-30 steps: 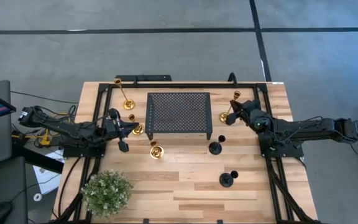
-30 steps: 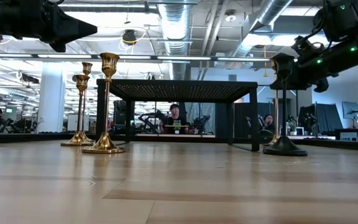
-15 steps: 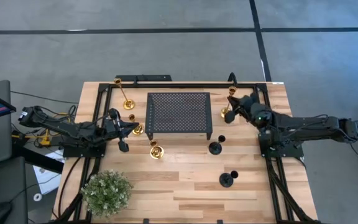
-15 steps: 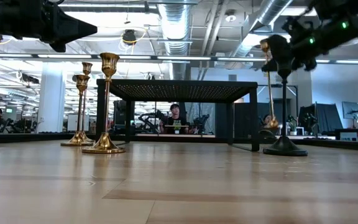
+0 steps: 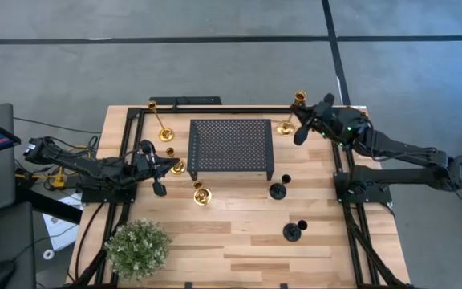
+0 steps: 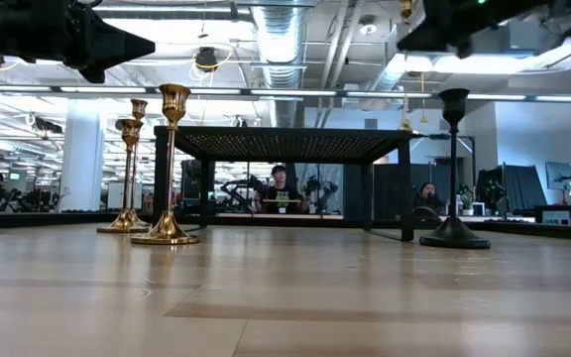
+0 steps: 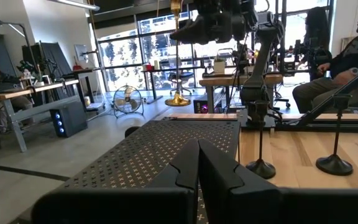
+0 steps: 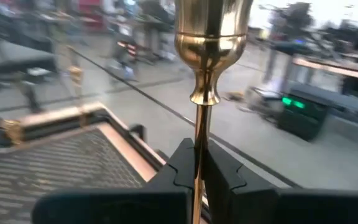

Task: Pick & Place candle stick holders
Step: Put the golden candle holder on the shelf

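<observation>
My right gripper is shut on a tall slim gold candle stick holder and holds it in the air near the table's far right corner, beside the black perforated stand. Three more gold holders stand left of the stand, each on its round base. Two black holders stand at the right. My left gripper waits shut at the stand's left side, next to a gold holder, with nothing in it. My right gripper pinches the gold holder's thin stem between its two fingers, a little below the cup. The fingers come in level from the table's right side and lie across the stem. The holder stands upright in the hold, its round base clear of the table.
A green potted plant stands at the near left corner. The black frame rails run along both sides of the table. Beyond the table people sit at desks. Bare wood lies near the front edge.
My right gripper has risen and gone toward the table's far edge, taking the tall gold holder with it. The holder, which stood on the table at the stand's right side, is now lifted clear and stays upright.
</observation>
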Controlling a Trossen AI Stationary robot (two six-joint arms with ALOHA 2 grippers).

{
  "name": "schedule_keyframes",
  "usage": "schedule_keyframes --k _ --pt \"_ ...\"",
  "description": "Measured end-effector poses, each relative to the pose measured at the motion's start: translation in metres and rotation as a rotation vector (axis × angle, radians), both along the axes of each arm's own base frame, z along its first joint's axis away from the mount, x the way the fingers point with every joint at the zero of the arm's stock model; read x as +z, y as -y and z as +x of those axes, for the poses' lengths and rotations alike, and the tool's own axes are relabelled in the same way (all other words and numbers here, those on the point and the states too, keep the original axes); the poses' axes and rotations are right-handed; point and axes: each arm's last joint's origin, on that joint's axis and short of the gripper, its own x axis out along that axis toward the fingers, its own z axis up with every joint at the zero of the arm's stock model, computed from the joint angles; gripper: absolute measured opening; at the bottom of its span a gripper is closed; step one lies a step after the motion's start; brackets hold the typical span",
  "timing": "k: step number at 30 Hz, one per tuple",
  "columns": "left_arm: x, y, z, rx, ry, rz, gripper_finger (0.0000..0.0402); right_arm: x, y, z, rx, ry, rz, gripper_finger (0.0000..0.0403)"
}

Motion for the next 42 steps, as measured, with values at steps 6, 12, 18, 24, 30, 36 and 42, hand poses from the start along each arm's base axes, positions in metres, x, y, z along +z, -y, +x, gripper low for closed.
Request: schedule_keyframes --k 6,12,18,24,30,36,42 --pt "0.000 0.000 0.000 0.000 0.000 0.000 0.0008 -0.008 0.019 0.025 0.114 0.032 0.000 0.0002" --pt "0.000 0.000 0.000 -0.001 0.000 0.000 0.0008 -0.008 0.036 0.050 0.184 0.030 0.012 0.0002" --pt "0.000 0.000 0.000 0.000 0.000 0.000 0.0008 0.009 0.049 0.079 0.275 -0.013 0.048 0.0001" --pt "0.000 0.000 0.000 0.000 -0.001 0.000 0.0008 0.007 0.061 0.105 0.316 -0.073 0.086 0.0001" --pt "0.000 0.000 0.000 0.000 -0.001 0.000 0.0008 0.002 0.069 0.117 0.371 -0.032 0.076 0.0001" --pt "0.000 0.000 0.000 -0.001 -0.002 0.000 0.0008 0.001 0.070 0.116 0.363 -0.037 0.081 0.0001" --pt "0.000 0.000 0.000 -0.001 -0.001 0.000 0.0008 -0.002 0.070 0.115 0.359 -0.062 0.100 0.0001"
